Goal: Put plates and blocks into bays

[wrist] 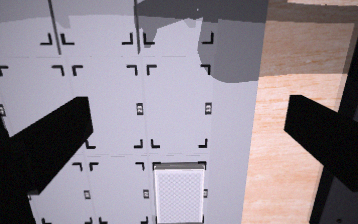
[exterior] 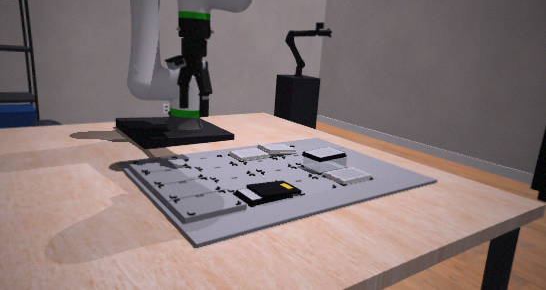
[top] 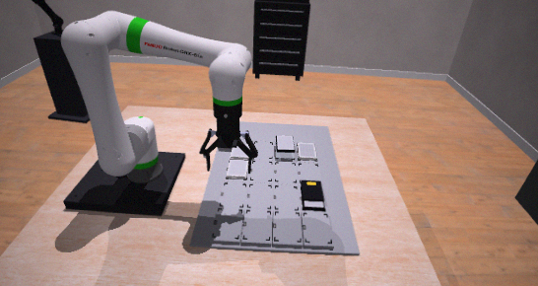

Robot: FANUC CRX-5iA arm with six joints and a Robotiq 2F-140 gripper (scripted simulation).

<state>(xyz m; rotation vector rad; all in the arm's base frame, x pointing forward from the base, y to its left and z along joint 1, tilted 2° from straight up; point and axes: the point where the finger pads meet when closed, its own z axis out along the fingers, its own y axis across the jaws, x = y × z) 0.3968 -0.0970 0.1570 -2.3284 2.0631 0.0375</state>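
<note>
My claw (top: 229, 170) (exterior: 194, 109) (wrist: 188, 113) is spread wide, with nothing between its fingers. It hangs pointing down above the grey deck (top: 342, 214) (exterior: 400, 180) (wrist: 230, 130), which lies flat on the worktop (top: 389, 204) (exterior: 400, 227) (wrist: 292, 150).

In the top view I find the task's plates in the upper half of the deck. The near-left plate (top: 237, 170) (exterior: 249, 154) (wrist: 179, 195) lies beside my finger there, and in the wrist view it sits at the bottom, right of centre, between dark corner pieces. The far-left plate (top: 239, 153) (exterior: 276, 148) is just beyond it, partly behind my claw from above.

Upper right of the deck in the top view, a clear block (top: 285, 156) (exterior: 325, 164) carries a white top (top: 285, 142) (exterior: 325, 154) with a dark edge. Just to its right is the right plate (top: 306, 151) (exterior: 348, 175), flat and low.

Further down on the right there, well apart from these, lies a black piece (top: 312, 191) (exterior: 272, 189) with a yellow mark and a pale strip at one end. Along the deck's bottom edge in that view runs a raised strip (top: 288, 229) (exterior: 212, 213), partly in shadow.
</note>
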